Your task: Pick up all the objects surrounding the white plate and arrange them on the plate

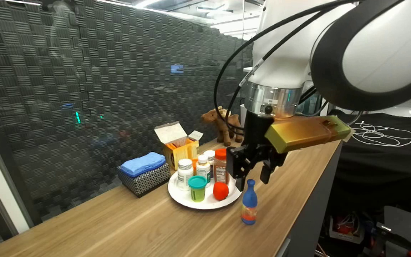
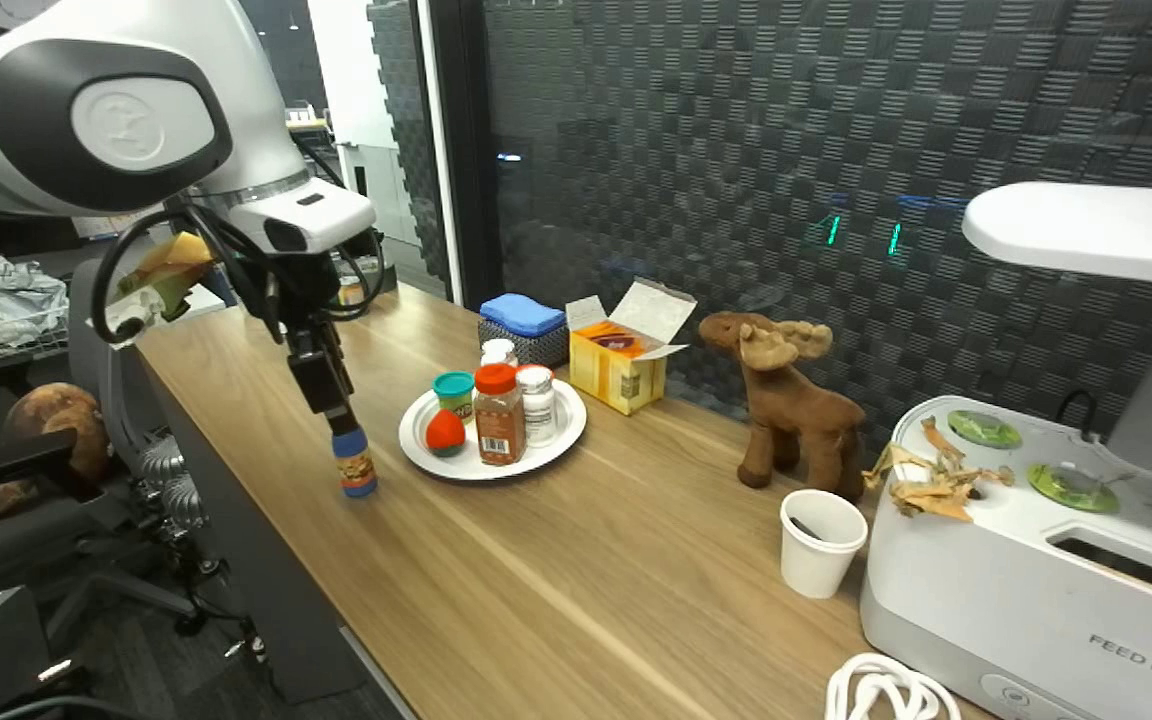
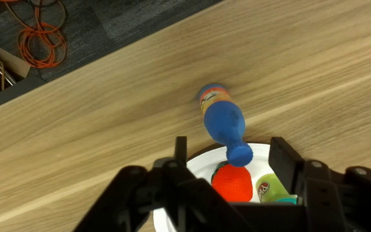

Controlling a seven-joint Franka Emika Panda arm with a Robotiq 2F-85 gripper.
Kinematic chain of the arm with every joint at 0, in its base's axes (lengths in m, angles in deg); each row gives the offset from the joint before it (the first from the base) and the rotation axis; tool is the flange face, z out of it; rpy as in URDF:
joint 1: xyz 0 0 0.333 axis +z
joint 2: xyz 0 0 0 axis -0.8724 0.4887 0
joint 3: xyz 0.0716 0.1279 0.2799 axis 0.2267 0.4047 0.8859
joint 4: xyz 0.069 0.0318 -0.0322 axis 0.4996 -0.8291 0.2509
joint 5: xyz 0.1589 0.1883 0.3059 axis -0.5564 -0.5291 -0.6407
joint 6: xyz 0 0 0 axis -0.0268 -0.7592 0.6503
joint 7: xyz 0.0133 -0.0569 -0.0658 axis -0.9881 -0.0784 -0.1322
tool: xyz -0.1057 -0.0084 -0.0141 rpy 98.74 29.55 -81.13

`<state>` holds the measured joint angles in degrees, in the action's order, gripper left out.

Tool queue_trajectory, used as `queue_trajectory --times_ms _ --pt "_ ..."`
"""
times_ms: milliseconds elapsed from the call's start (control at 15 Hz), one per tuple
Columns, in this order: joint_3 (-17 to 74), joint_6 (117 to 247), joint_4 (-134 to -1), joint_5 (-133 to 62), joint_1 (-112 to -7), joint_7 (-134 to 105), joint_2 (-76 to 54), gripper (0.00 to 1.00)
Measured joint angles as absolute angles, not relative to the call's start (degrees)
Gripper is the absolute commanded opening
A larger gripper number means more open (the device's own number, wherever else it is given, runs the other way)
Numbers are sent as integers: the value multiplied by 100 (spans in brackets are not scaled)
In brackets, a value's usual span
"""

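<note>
Blue bottle [image 1: 249, 201] on wood counter [image 1: 127, 228]

In an exterior view it stands near-right of the loaded white plate [image 1: 176, 195]; a dark textured wall [image 1: 120, 71] rises left, black cloth [image 1: 362, 167] hangs right. The gripper [image 1: 252, 181] is spread wide at the bottle's top.

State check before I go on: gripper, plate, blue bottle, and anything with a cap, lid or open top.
Gripper: open, holding nothing
White plate: partly filled
Blue bottle: upright, off the plate
Red-capped jar: upright, capped
Green tub: upright, lid on
White bottles: upright, capped
Yellow carton: flaps open
White cup: upright, no lid
</note>
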<state>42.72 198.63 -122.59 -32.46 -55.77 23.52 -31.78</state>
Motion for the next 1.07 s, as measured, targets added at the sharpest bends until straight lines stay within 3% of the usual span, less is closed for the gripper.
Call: queue_trajectory --times_ms 333,467,1067 --pt "4272 19863 -12231 -3246 -5576 2352 -3118 3" --pt "4272 19862 -12214 -3243 -5575 2352 -3097 7" --pt "4342 19127 -11617 -2932 -5453 2531 -3074 5"
